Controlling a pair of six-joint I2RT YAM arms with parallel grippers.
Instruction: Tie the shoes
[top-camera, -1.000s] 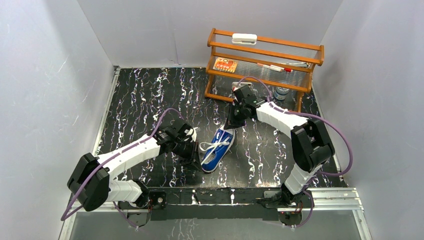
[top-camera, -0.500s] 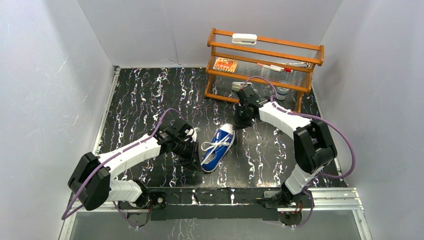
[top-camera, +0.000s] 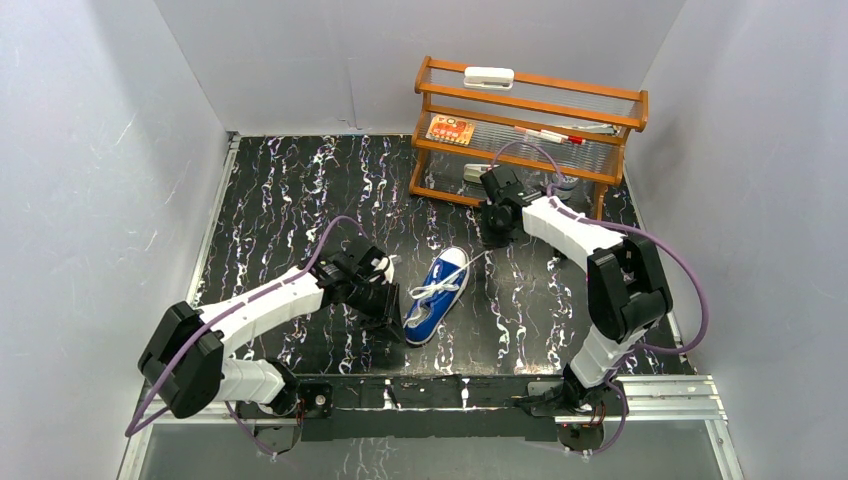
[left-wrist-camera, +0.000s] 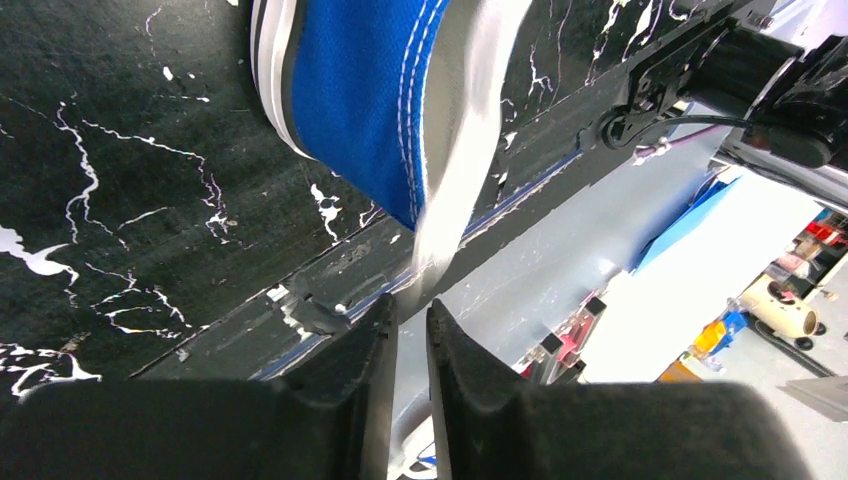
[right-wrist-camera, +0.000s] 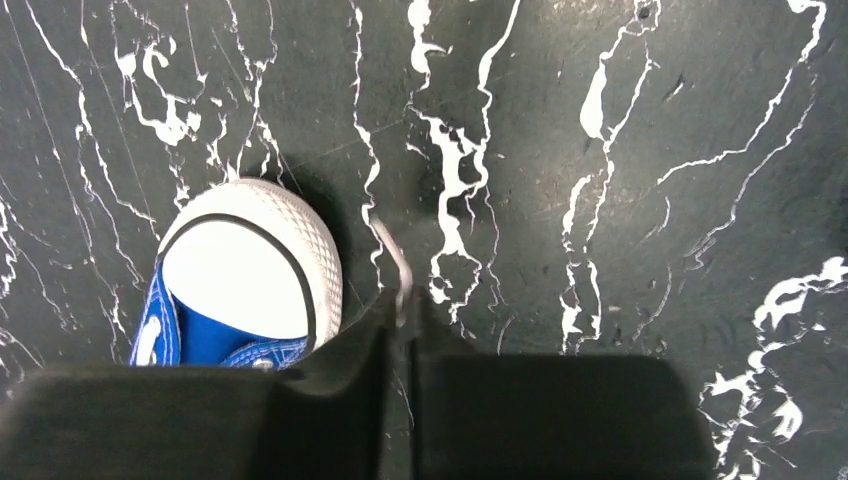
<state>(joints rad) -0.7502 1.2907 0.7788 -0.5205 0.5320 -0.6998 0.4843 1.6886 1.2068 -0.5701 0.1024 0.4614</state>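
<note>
The blue sneaker (top-camera: 436, 296) with white toe cap lies on the black marbled table between the arms, toe toward the back. My left gripper (top-camera: 391, 324) sits at its near left side. In the left wrist view it (left-wrist-camera: 408, 306) is slightly open at a white lace (left-wrist-camera: 452, 170) that runs up past the blue canvas (left-wrist-camera: 360, 90). My right gripper (top-camera: 490, 237) is beyond the toe to the right. In the right wrist view it (right-wrist-camera: 400, 300) is shut on the other white lace (right-wrist-camera: 390, 252), beside the toe cap (right-wrist-camera: 250, 275).
A wooden rack (top-camera: 530, 120) stands at the back right, holding a white block (top-camera: 488, 73), a marker (top-camera: 548, 133) and a card (top-camera: 450, 129); a jar (top-camera: 563, 185) stands on its bottom level. Grey walls enclose the table on three sides.
My right gripper has moved back and to the right, away from the toe, drawing its lace out. The shoe has shifted slightly. The left arm has barely moved.
</note>
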